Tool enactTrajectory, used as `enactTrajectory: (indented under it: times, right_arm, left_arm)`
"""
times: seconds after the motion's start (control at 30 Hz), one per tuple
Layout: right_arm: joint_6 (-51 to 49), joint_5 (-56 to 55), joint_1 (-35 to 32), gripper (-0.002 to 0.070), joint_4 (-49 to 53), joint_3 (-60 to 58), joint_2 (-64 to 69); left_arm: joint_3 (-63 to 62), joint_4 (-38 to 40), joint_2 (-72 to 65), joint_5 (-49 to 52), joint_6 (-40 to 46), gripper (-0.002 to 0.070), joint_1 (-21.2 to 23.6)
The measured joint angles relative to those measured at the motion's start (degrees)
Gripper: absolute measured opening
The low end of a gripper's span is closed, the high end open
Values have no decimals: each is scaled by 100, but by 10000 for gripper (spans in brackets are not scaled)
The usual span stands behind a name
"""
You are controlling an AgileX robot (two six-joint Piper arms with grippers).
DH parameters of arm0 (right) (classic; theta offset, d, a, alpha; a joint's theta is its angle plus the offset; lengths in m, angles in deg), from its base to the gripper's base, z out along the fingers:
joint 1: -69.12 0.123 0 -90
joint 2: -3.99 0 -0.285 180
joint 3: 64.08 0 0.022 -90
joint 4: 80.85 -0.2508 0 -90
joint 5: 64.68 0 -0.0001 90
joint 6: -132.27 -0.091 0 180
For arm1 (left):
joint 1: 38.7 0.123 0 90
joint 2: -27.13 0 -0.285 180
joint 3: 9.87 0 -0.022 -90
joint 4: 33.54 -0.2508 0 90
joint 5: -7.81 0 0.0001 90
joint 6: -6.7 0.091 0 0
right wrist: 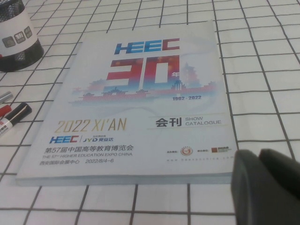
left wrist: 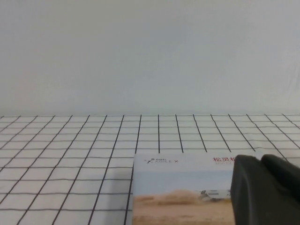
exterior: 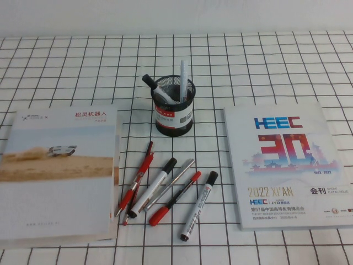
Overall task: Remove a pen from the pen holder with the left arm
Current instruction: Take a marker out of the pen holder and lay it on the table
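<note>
In the black mesh pen holder [exterior: 174,113] mid-table stand a leaning marker [exterior: 156,86] and a slim white pen [exterior: 183,79], light, stiff, probably slick; pinch its exposed top. The left gripper [left wrist: 261,165], closed and empty, hangs short of the robotics brochure [left wrist: 178,192]; the right gripper [right wrist: 260,158], state unclear, short of the HEEC catalogue [right wrist: 140,93].

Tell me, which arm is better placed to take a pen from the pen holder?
Left, slightly. The pen holder stands between both books, but its black marker leans to the robot's left. The left gripper, shut, hovers short of the left booklet; the right gripper short of the HEEC catalogue.
</note>
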Motion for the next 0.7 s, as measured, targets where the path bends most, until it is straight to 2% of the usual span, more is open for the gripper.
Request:
enactTrajectory:
  times: [0.1, 0.13, 0.23, 0.7]
  right_arm:
    - [0, 0, 0, -15, 0, 0, 0]
    - [0, 0, 0, -15, 0, 0, 0]
    - [0, 0, 0, -15, 0, 0, 0]
    - [0, 0, 0, -15, 0, 0, 0]
  left_arm:
    - [0, -1, 0, 143, 3, -3, 0]
    - [0, -153, 3, 1352, 22, -3, 0]
    - [0, -206, 3, 1837, -87, -3, 0]
    - [0, -247, 3, 2084, -169, -4, 0]
